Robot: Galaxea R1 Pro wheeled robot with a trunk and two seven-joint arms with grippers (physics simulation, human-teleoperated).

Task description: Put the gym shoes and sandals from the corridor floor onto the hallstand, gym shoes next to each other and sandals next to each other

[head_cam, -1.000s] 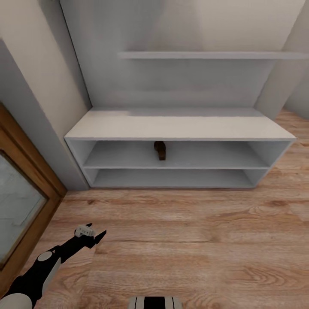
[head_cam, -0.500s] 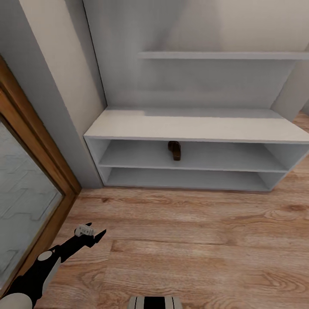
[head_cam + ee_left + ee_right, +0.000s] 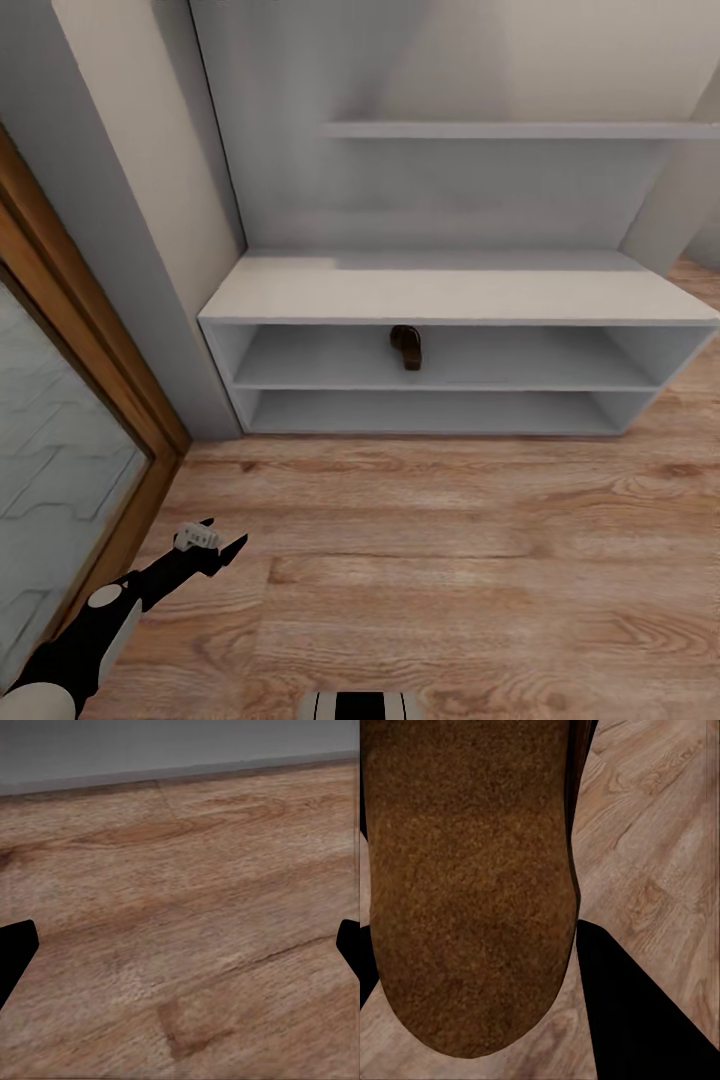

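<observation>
Soft even simulator light, no glare, faint shading under the hallstand (image 3: 455, 296) bench top, wide-angle bowing at head view edges, floor (image 3: 187, 915) grain slightly blurred, close sandal (image 3: 469, 885) fuzzy

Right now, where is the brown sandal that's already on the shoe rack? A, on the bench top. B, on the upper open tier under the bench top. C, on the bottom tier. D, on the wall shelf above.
B: in the head view the sandal sits on the upper open tier of the shoe rack, just under the bench top.
</observation>
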